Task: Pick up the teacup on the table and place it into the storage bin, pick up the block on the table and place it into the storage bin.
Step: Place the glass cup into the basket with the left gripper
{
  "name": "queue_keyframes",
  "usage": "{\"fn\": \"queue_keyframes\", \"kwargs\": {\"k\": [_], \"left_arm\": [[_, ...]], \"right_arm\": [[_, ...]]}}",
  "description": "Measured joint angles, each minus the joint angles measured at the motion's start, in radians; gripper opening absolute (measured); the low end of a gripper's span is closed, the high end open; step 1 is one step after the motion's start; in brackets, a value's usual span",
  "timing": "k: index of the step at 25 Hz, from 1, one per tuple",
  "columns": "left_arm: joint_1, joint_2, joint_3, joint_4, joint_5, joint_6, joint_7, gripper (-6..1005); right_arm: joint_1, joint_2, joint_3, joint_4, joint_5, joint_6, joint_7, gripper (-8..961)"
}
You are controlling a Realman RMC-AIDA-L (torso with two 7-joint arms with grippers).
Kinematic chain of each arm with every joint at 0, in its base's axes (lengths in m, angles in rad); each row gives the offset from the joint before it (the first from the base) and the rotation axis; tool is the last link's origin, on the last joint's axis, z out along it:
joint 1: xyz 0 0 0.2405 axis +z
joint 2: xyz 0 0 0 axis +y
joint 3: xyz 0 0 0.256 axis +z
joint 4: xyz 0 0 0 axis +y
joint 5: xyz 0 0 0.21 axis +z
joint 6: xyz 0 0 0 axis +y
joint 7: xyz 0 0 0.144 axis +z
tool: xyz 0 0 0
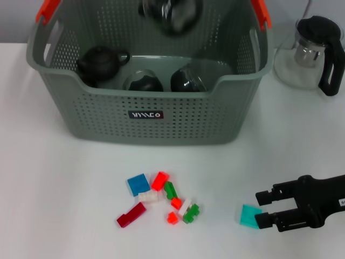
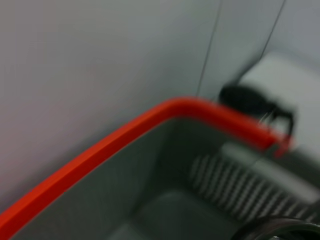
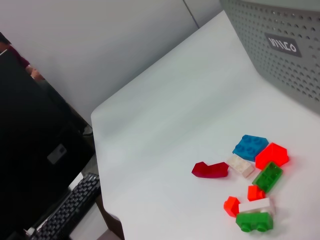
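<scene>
Right tool lines up on a teal block; a dark cup hangs blurred over the bin.

The right tool (image 1: 259,210) hovers above the desk (image 1: 64,205), its fingers spread beside the teal block (image 1: 249,216), not touching it. The block looks light, stiff and smooth, best pinched across its flat sides. Above the storage bin (image 1: 151,116), a blurred teacup (image 1: 171,13) is cut off at the frame edge; the left tool is closed, most likely on the cup.
</scene>
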Motion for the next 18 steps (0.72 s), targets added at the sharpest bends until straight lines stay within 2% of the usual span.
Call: {"fn": "queue_keyframes", "kwargs": {"k": [1,2,3,5,6,8,12,13,18], "left_arm": [[-0.019,-0.044,0.108,0.003,0.109,-0.055,-0.002,31],[-0.019,-0.044,0.108,0.003,0.109,-0.055,-0.002,30],[-0.024,-0.069,0.147,0.004,0.163,-0.09,-0.007,30],[-0.028,-0.137,0.201,0.003,0.323,-0.177,-0.011,30],[-0.027,-0.164,0.225,-0.005,0.374,-0.211,-0.006,30],[-0.024,-0.194,0.291,-0.037,0.433,-0.265,-0.003,30],[-0.027,-0.177,0.411,-0.114,0.432,-0.321,-0.051,30],[-0.026,-0.172,0.42,-0.124,0.432,-0.329,-0.058,30],[-0.011,-0.176,0.409,-0.109,0.43,-0.335,-0.059,31]], "right_arm": [[0.0,0.0,0.0,0.0,0.0,0.0,0.0,683],[0.001,0.0,-0.001,0.001,0.0,0.001,0.001,683],[0.001,0.0,-0.001,0.003,0.0,0.001,0.001,683],[0.0,0.0,0.0,0.006,0.0,0.002,0.001,683],[0.001,0.0,0.0,0.007,0.0,0.003,0.001,683],[0.001,0.0,0.0,0.007,0.0,0.003,0.001,683],[0.001,-0.001,0.001,0.007,0.0,0.003,0.002,684],[0.001,-0.001,0.001,0.008,0.0,0.003,0.001,684],[-0.005,-0.001,0.001,0.009,0.0,0.003,-0.001,685]]}}
